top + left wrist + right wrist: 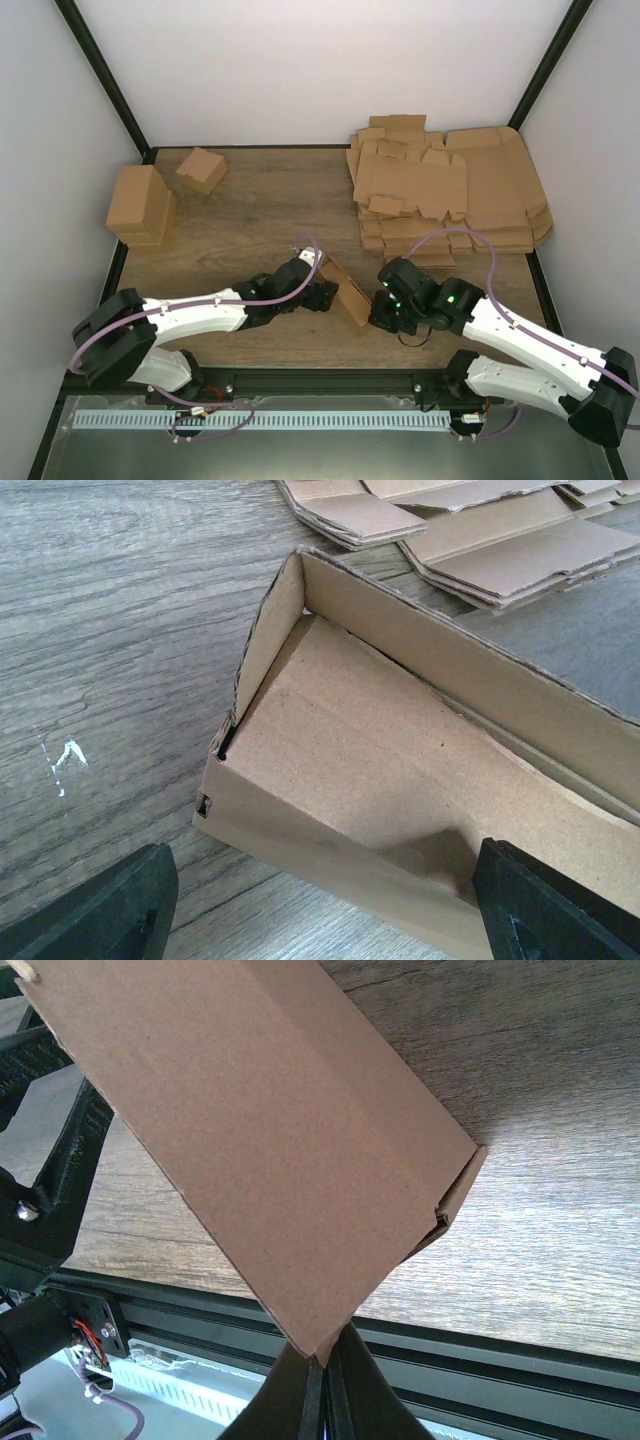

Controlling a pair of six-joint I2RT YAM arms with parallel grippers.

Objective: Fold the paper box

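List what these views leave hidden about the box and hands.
- Top view: the box is small and sits between the left hand and right hand; its folds are unreadable.
- Left wrist view: the frame's right edge cuts off the box's far end.
- Right wrist view: the box's outer wall hides its inside.

A wooden table (260, 210) fills the middle of the view, with pale walls on three sides. Near its front edge the paper box (345, 290), a long shallow brown tray, lies slantwise between the two white arms. The left end effector (320, 292) is at the box's left side and the right end effector (378, 305) at its near right end. Whether either touches the box cannot be told from here. At the back right a stack of flat cardboard sheets (450, 190) spreads untidily. At the back left stands a pile of folded brown boxes (140, 208), with a small cube-like box (201, 169) near it, turned askew. A purple cable (480, 250) loops over the right arm.
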